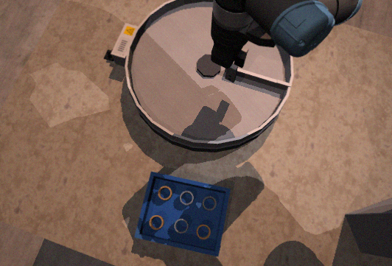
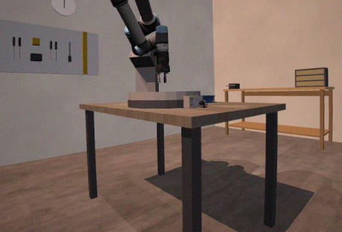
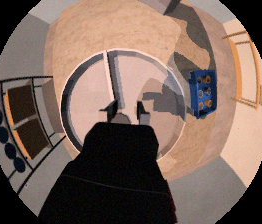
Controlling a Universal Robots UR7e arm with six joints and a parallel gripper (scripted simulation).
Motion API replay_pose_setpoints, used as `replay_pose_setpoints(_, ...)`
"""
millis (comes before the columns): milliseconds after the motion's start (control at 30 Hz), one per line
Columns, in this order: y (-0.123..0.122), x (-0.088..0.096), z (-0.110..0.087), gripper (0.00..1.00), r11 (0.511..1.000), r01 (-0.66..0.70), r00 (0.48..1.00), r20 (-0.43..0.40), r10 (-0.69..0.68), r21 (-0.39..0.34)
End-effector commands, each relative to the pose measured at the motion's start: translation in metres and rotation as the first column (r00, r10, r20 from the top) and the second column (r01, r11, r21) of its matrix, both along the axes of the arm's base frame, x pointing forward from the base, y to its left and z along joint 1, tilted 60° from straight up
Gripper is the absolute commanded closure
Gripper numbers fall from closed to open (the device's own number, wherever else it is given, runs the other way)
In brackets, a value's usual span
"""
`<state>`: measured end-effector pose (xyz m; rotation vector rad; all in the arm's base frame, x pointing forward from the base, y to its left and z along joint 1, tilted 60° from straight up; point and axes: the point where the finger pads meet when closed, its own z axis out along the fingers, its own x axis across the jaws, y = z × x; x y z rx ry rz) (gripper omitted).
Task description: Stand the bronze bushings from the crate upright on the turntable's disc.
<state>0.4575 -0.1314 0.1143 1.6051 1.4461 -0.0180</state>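
Top view gave you the pincer [image 1: 233, 67] spread fairly wide with nothing between its fingers, hanging above the turntable [image 1: 137, 99] close to the dark hub [image 1: 207, 66] and the inner end of the raised divider bar [image 1: 262, 79] that ran out to the rim. You could see the disc [image 1: 166, 74] bare of bushings, part sunlit and part under the arm's shadow. A small control box [image 1: 124, 44] with a yellow warning label sat against the turntable's rim on the side away from the divider.

Well apart from the turntable on the same surface [image 1: 324, 129], you had the blue crate [image 1: 144, 226] with six upright bushings in two rows of three. The bronze bushings [image 1: 164, 193] showed as orange rings at three of the corner places; the steel bushings [image 1: 186, 197] showed as pale grey rings in the middle of each row and at the remaining corner.

From the exterior view, you saw the surface as a wooden top on dark legs, standing over a dark mat [image 2: 231, 193] on a wood-look floor. Behind the arm, a grey wall carried a tool board [image 2: 48, 48] with a yellow stripe and a round clock [image 2: 63, 4]. Against the beige side wall stood a wooden bench [image 2: 279, 89] with a drawer cabinet [image 2: 311, 77] on top.
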Motion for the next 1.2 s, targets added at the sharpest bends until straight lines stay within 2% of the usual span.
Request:
replay_pose_setpoints(0,0.014,0.023,-0.015,0.24,0.999,0.04,0.999,0.028,-0.041,0.028)
replay_pose_setpoints(133,0.028,0.038,-0.029,0.24,0.997,0.059,0.997,0.046,-0.062,0.049)
replay_pose_setpoints(200,0.028,0.038,-0.029,0.24,0.997,0.059,0.997,0.046,-0.062,0.049)
replay_pose_setpoints(700,0.09,0.087,-0.086,0.24,0.986,0.124,0.983,0.118,-0.137,0.113)
replay_pose_setpoints(767,0.09,0.087,-0.086,0.24,0.986,0.124,0.983,0.118,-0.137,0.113)
replay_pose_setpoints(1167,0.141,0.109,-0.131,0.24,0.976,0.157,0.967,0.177,-0.183,0.15)
